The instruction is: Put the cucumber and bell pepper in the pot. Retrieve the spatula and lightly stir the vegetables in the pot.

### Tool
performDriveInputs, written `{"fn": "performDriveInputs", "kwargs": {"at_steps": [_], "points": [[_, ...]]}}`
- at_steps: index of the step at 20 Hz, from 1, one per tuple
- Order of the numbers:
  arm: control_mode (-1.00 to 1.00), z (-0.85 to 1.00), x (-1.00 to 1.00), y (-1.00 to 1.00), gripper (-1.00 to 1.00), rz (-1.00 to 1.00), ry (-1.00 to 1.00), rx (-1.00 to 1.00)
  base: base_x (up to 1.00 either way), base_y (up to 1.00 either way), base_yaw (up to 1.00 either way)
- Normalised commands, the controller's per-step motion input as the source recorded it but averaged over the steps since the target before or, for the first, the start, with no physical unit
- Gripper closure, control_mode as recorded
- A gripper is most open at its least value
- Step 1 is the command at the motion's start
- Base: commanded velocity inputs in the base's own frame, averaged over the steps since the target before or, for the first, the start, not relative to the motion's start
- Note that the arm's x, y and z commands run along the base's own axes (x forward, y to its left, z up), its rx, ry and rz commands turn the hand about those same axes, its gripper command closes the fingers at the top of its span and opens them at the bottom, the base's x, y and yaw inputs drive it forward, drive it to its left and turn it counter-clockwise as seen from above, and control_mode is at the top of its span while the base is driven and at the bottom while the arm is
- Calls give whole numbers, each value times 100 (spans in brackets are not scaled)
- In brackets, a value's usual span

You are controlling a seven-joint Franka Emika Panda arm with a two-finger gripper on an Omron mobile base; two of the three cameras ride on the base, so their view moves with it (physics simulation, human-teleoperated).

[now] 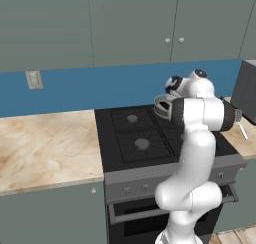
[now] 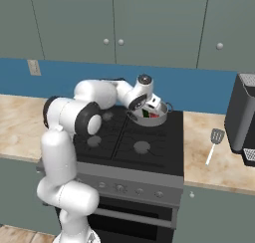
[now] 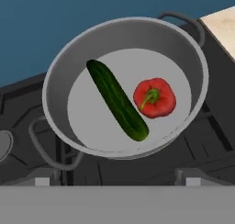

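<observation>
Cucumber [image 3: 117, 100], dark green, lies beside red bell pepper [image 3: 154, 97] in grey pot [image 3: 55, 76].

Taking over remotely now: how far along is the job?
Done: the cucumber and bell pepper lie side by side in the pot on the stove. In hand: nothing; the gripper hovers open over the pot. Left: fetch the spatula, lying on the counter right of the stove, then stir the vegetables.

The white arm [image 1: 195, 153] rises over the black stove [image 1: 140, 138], beside a marble counter [image 1: 45, 148].
</observation>
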Motion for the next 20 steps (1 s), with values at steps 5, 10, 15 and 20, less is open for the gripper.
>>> {"fn": "performDriveInputs", "kwargs": {"at_steps": [5, 10, 15, 20], "points": [[-100, 12, -82, 1, -100, 0, -8, 0, 0, 0, 0], [-100, 9, -89, 0, -100, 1, -1, 0, 0, 0, 0], [-100, 10, -70, 0, -100, 0, 3, 0, 0, 0, 0], [-100, 8, -44, -16, -100, -2, 6, 0, 0, 0, 0]]}}
